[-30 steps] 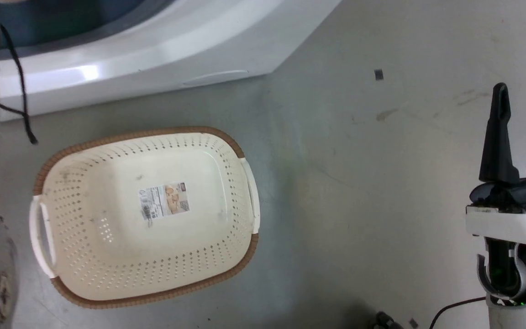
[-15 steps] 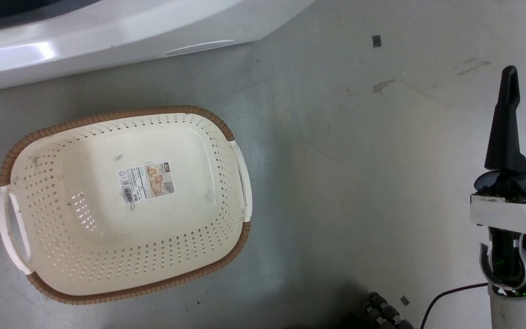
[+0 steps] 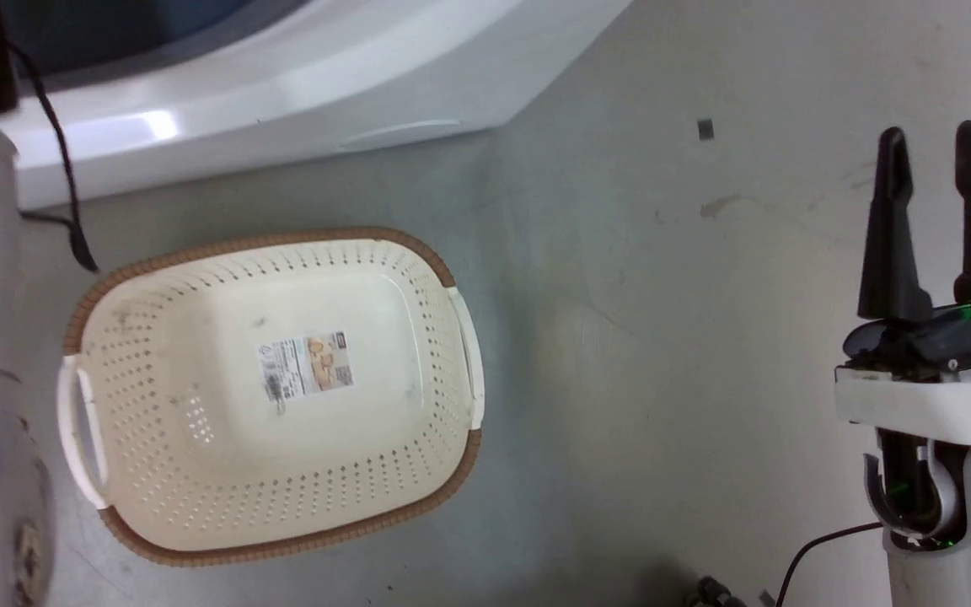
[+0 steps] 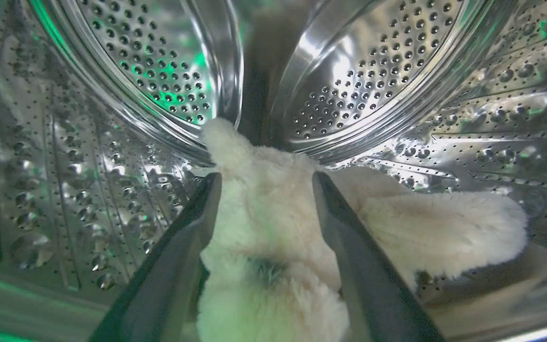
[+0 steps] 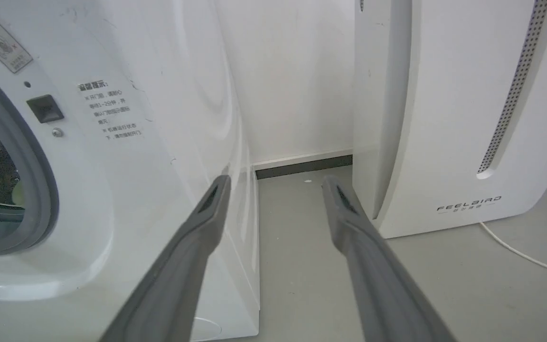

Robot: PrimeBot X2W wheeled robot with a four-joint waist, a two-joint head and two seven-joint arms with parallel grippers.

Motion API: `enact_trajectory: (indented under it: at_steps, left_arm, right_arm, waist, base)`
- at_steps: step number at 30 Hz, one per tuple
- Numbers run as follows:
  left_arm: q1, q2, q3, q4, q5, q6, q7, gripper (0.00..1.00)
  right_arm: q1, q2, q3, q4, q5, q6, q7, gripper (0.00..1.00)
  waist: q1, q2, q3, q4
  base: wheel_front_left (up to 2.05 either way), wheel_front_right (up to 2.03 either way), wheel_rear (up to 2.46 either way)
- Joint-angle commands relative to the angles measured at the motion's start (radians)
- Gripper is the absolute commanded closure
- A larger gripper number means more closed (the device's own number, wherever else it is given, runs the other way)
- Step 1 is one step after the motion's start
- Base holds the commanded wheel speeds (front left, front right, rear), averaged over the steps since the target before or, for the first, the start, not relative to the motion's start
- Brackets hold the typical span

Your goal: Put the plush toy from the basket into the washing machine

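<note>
Evidently at release: toy (image 4: 273, 237) lies in drum (image 4: 373, 71), left gripper (image 4: 264, 183) spread astride it; basket (image 3: 266, 548) empty; right gripper (image 3: 930, 139) spread, idle. Next, back the left arm straight out, clear of fur.

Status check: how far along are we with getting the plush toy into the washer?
Done: the basket holds no toy, and the plush toy lies in the drum of the washing machine. In hand: the left gripper is inside the drum, open, straddling the toy. Left: draw that arm out; the right gripper idles open.
</note>
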Motion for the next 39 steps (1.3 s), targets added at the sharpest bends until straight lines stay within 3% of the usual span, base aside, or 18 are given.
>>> enact_trajectory:
  at_steps: [1, 23, 30, 39]
  left_arm:
    - [0.052, -0.010, 0.010, -0.022, -0.009, 0.006, -0.005, 0.00]
    - [0.542, -0.169, 0.005, -0.311, 0.035, 0.030, -0.005, 0.00]
    - [0.750, -0.213, 0.002, -0.496, 0.061, 0.021, -0.005, 0.00]
    - [0.985, -0.245, -0.007, -0.630, 0.091, 0.009, -0.005, 0.00]
  right_arm:
    - [0.008, 0.000, 0.004, -0.001, -0.014, 0.001, -0.004, 0.00]
    - [0.142, 0.000, -0.009, 0.033, -0.147, 0.001, -0.004, 0.00]
    - [0.192, 0.000, -0.031, 0.066, -0.172, 0.001, -0.004, 0.00]
    - [0.258, 0.000, -0.039, 0.090, -0.185, 0.001, -0.004, 0.00]
  waist:
    - [0.0000, 0.0000, -0.047, 0.019]
    - [0.0000, 0.0000, -0.353, 0.181]
    - [0.0000, 0.0000, -0.448, 0.224]
    - [0.0000, 0.0000, -0.559, 0.274]
  base:
    - [0.00, 0.00, 0.00]
    - [0.00, 0.00, 0.00]
    - [0.00, 0.00, 0.00]
    - [0.00, 0.00, 0.00]
